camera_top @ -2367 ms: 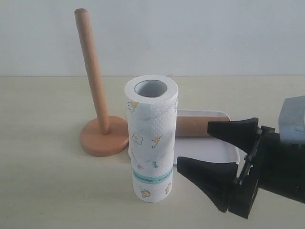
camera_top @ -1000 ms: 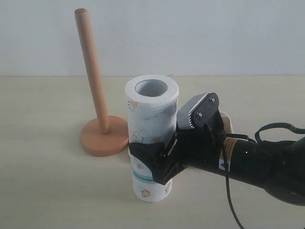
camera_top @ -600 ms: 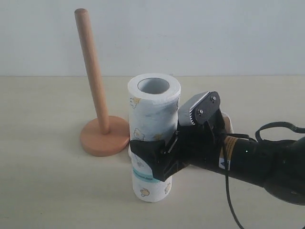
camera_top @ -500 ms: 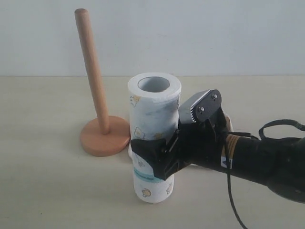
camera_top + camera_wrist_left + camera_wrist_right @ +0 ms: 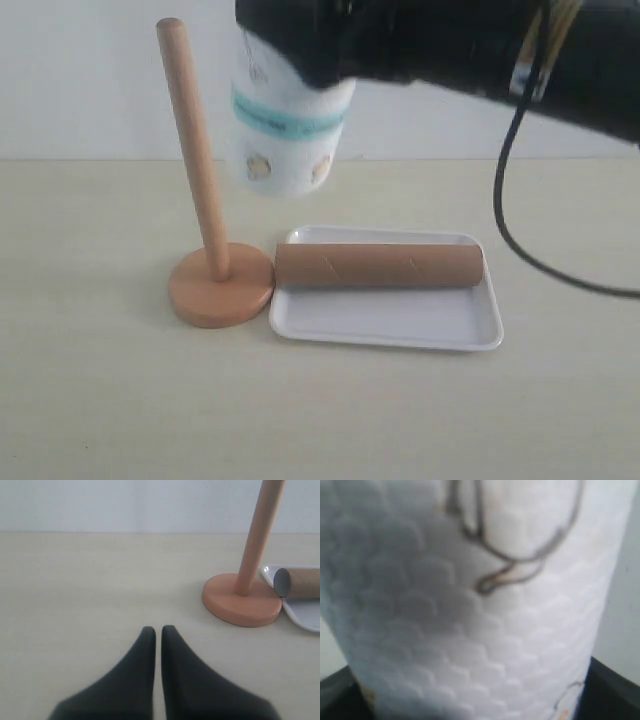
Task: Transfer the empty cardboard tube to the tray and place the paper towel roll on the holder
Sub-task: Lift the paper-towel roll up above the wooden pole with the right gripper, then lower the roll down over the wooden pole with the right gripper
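Currently the paper towel roll [image 5: 285,135] hangs in the air, slightly tilted, just beside the upper part of the holder [image 5: 207,262] pole and not touching it. Its lower end is below the pole's tip. The right gripper [image 5: 300,50] is clamped around the roll's middle, and its black arm runs in across the top of the exterior view from the right. Only the right wrist view shows the embossed paper [image 5: 470,605] up close, filling the picture, with dark gripper parts at either side. Below, the empty cardboard tube [image 5: 378,266] lies on its side in the tray [image 5: 390,325], which sits just beside the holder's disc base. The left wrist view alone shows the left gripper [image 5: 156,630], its two fingers pressed together on nothing, low over the bare table [image 5: 75,580]. It is well apart from the holder [image 5: 241,600], the tube's open end [image 5: 282,582] and the tray corner [image 5: 305,617].
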Tool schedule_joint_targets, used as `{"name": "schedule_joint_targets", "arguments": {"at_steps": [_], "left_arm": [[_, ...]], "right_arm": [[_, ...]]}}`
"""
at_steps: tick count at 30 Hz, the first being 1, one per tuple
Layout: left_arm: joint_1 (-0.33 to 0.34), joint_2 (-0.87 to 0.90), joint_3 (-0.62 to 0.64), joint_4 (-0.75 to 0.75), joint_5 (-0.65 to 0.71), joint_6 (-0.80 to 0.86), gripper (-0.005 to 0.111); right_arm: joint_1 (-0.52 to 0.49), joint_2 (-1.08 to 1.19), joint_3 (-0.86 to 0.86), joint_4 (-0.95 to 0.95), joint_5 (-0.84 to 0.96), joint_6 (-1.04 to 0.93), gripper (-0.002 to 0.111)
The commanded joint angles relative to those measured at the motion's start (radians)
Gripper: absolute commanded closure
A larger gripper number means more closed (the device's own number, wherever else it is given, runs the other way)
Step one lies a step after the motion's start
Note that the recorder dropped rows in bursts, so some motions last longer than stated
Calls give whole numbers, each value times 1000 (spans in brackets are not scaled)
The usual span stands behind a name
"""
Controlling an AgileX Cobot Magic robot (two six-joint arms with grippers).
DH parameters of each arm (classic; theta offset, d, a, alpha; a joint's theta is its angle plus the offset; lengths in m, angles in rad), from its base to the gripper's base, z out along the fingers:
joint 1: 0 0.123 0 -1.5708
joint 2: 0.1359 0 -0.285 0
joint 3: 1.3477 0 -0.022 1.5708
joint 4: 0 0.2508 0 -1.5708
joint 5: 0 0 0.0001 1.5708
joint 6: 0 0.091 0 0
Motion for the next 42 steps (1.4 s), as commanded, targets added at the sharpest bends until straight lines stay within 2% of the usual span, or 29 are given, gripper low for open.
{"name": "schedule_joint_targets", "arguments": {"at_steps": [1,12,18,27,42], "left_arm": [[3,-2,3,7,-4,5,103],[3,-2,3,7,-5,5,103],[3,-2,3,7,-6,5,103],[3,-2,3,7,-6,5,103],[3,-2,3,7,-6,5,103]], "right_arm": [[4,-14,-167,-38,31,104,107],[163,160,-599,-44,303,101,107],[199,300,-755,-49,439,89,107],[199,395,-771,-49,512,89,107],[199,518,-771,-40,509,153,107]]}}
